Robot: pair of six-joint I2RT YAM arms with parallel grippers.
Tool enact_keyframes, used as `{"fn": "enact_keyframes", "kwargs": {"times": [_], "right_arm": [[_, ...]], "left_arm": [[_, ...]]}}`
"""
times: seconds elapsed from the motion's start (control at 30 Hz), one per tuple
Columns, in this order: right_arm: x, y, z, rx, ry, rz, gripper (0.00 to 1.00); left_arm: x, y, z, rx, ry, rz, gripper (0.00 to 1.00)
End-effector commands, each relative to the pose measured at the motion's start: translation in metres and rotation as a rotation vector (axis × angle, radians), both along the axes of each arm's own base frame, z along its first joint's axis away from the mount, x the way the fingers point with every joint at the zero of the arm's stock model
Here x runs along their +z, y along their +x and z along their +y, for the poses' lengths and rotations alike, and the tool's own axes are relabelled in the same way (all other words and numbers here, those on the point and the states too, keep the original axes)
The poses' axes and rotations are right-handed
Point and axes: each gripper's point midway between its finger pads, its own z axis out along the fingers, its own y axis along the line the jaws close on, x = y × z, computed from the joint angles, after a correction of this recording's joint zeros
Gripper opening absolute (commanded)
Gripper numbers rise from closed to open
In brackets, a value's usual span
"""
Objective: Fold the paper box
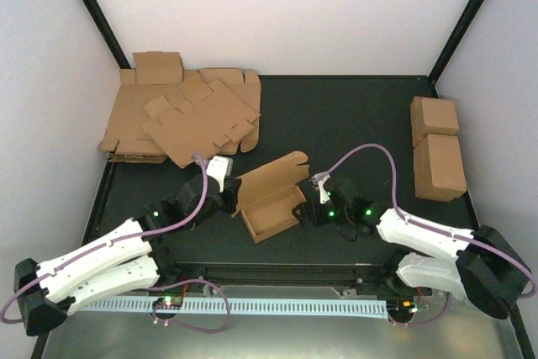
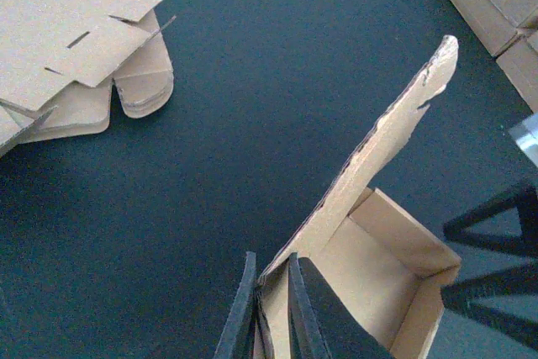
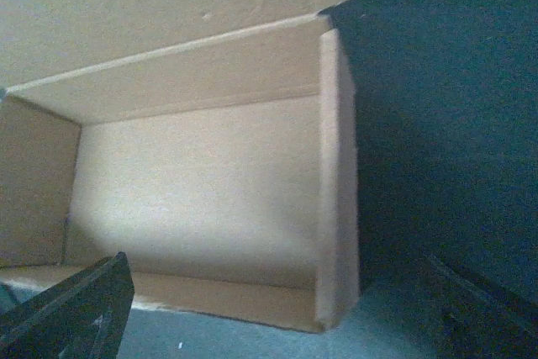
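left claw (image 2: 267,319) pinching paper box (image 2: 378,251), right claw (image 1: 306,210) spread

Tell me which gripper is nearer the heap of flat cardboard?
Left. The left gripper sits just in front of the heap, beside the paper box; the right gripper is across the box.

Dark table (image 1: 353,115): heap of flat cardboard sheets (image 1: 181,119) far left; two cardboard cuboids (image 1: 437,147) right edge; open paper box (image 1: 271,208) centre.
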Motion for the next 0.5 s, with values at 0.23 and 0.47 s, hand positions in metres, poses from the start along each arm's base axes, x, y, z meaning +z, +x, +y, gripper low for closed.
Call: {"fn": "enact_keyframes", "kwargs": {"times": [0.23,0.47], "right_arm": [[0.006,-0.027,0.023,0.036,0.118,0.034,0.95],[0.012,-0.031,0.023,0.039,0.136,0.014,0.97]], "left_arm": [[0.019,0.023,-0.015,-0.056,-0.047,-0.040,0.13],[0.021,0.036,-0.015,-0.058,-0.051,-0.048,0.13]]}}
